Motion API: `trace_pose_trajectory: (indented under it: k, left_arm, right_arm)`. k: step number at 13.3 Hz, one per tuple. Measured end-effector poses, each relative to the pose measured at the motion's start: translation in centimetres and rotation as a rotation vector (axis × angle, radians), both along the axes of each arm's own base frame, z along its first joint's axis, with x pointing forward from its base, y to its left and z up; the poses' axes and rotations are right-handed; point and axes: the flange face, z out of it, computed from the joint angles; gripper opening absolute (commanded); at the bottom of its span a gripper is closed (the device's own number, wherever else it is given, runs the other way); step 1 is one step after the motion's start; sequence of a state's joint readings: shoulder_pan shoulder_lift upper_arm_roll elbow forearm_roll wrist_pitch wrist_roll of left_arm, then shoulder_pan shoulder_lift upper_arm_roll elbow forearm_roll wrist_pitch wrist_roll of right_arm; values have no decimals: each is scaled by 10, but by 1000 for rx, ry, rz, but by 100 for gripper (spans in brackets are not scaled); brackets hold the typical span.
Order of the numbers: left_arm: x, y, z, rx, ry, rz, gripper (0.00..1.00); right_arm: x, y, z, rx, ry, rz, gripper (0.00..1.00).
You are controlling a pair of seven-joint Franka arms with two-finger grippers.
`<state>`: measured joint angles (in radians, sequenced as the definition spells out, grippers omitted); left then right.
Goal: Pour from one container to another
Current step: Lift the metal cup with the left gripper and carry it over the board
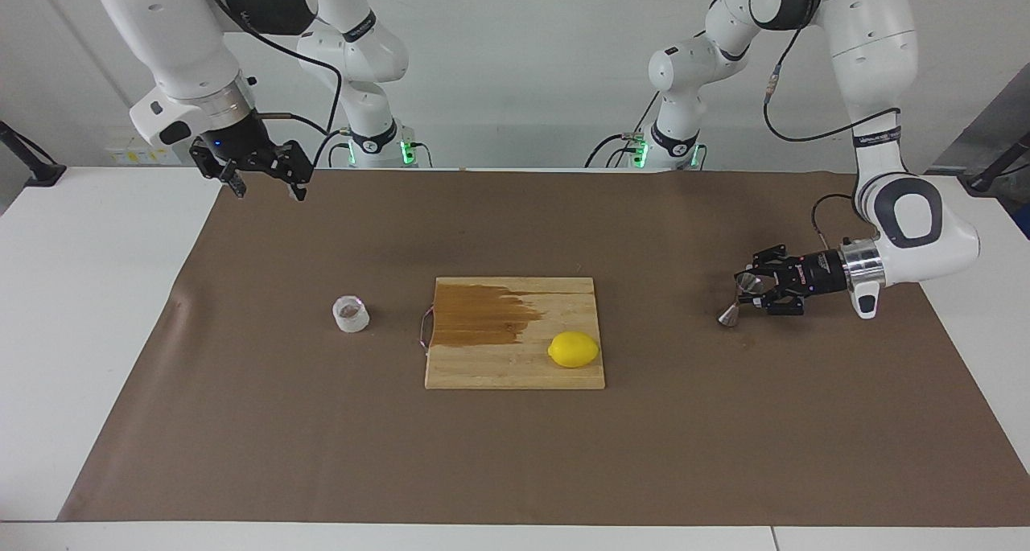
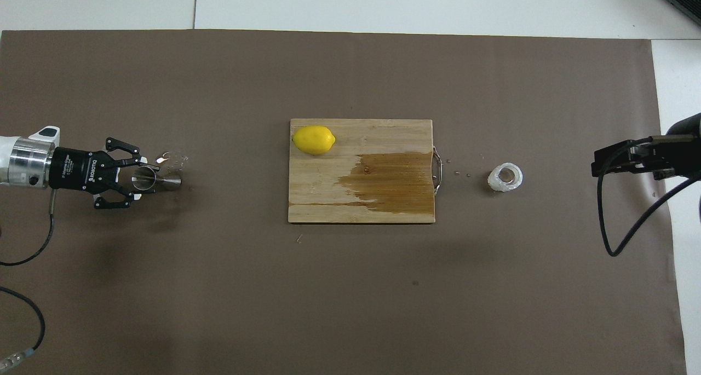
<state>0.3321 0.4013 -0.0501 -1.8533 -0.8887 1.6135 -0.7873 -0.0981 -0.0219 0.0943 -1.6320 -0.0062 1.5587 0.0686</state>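
Surface: white table (image 1: 105,310) covered by a brown mat (image 1: 515,454), with pale wall at the robots' end.
Right arm: raised at its own end of the table, waiting.
Right gripper (image 1: 265,181): hangs in the air over the mat edge at the right arm's end, holding nothing; jaws apart.
Clear cup (image 1: 351,314): squat, whitish, upright on the mat toward the right arm's end, just beside the board's handle but apart from it; seen from overhead (image 2: 505,178), small droplets lie on the mat between the two.
Cutting board (image 1: 515,366): wooden, at the mat's centre, metal handle facing the cup; a dark wet patch spreads across the half beside that handle.
Lemon (image 1: 574,349): yellow, on a dry corner of the board, farther from the robots than the wet patch.
Steel jigger (image 1: 739,302): hourglass-shaped, tilted, toward the left arm's end of the mat.
Left gripper (image 1: 756,292): reaches in level and low, jaws clamped on the jigger's upper cone, lower cone pointing toward the mat.
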Motion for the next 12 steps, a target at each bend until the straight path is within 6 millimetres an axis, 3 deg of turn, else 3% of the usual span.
trace_pose_trajectory:
  k: [7,12]
  left_arm:
    - [1,-5,1,-4,-3,-7,46]
    - [5,-32,7,-27,-14,-46,42]
  right_arm:
    - [0,0,0,0,0,0,100]
    - [0,0,0,0,0,0,100]
